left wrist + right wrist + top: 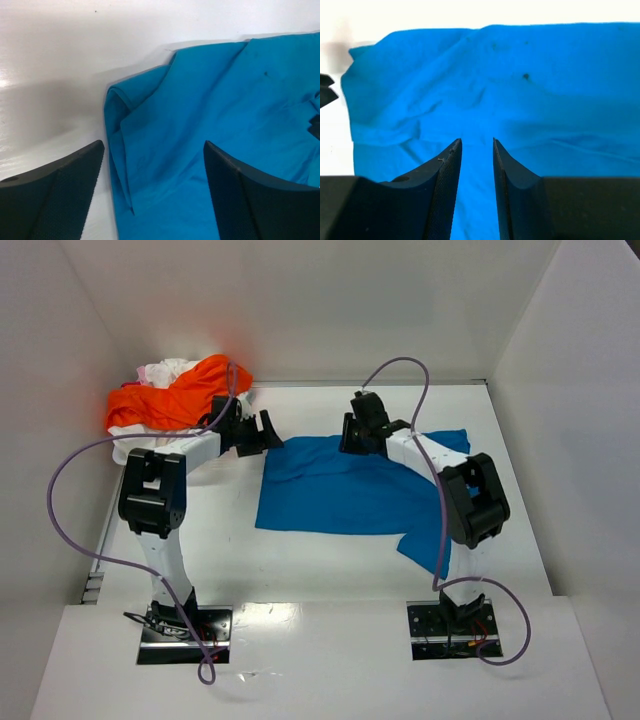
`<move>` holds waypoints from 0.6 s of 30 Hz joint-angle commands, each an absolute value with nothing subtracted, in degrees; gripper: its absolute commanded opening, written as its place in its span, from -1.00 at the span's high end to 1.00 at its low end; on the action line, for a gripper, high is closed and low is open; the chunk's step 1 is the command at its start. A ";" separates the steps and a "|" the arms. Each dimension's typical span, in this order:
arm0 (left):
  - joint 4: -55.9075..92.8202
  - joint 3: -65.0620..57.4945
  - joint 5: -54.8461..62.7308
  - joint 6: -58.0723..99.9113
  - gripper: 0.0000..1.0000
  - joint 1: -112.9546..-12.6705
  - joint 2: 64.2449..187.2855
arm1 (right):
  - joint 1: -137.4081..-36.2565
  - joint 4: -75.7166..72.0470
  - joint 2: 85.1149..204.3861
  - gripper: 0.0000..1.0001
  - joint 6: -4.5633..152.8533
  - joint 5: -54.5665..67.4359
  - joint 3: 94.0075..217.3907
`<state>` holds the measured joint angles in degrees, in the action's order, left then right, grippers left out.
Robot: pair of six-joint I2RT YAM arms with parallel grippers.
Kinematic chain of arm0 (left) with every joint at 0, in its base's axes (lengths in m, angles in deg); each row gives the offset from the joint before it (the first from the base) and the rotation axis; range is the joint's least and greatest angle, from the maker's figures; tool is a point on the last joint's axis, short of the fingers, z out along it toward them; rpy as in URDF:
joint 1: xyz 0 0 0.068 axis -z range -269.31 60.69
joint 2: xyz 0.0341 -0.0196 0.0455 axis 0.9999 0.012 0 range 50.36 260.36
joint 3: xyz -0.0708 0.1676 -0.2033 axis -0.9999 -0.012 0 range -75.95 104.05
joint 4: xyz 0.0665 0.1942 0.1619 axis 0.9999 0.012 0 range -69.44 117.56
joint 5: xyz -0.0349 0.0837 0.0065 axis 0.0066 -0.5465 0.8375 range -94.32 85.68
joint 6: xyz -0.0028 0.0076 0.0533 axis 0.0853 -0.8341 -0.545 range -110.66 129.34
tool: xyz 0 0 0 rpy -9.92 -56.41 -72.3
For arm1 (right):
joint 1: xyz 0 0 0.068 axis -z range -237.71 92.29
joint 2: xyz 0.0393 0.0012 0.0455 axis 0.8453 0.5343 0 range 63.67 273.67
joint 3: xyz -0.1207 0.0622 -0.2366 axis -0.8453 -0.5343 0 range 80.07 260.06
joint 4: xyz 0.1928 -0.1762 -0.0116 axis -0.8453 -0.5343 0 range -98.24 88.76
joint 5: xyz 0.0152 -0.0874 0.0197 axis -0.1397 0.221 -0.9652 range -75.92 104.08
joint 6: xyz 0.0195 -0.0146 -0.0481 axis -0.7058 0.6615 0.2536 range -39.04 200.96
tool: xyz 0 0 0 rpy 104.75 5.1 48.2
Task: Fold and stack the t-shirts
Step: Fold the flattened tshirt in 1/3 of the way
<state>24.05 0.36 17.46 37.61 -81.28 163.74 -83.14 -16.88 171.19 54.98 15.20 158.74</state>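
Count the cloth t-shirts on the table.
3: bright blue cloth shirt spread centrally; bright orange shirt and white shirt heaped far left. Others may hide in that heap.

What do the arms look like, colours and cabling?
Left arm and right arm: white links, bulky black joint housings, black base plates. A lilac cable loops along each. Fingers black, wedge-shaped, with finely textured inner faces. No markings legible.
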 commanded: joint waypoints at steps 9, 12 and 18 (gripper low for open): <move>24.94 3.15 20.39 35.45 -0.35 -81.58 166.20 | -86.80 -15.13 180.03 0.26 54.42 15.22 169.62; 26.00 4.64 19.59 34.83 -0.35 -81.58 166.73 | -87.32 -15.65 181.44 0.26 54.42 15.22 171.20; 25.31 5.52 19.06 35.35 -0.24 -81.58 168.48 | -88.37 -15.65 182.06 0.26 54.42 14.60 171.73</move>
<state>26.01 3.25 18.88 36.28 -81.30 166.50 -87.16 -17.05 181.58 54.85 14.65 169.01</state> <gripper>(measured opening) 0.633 0.371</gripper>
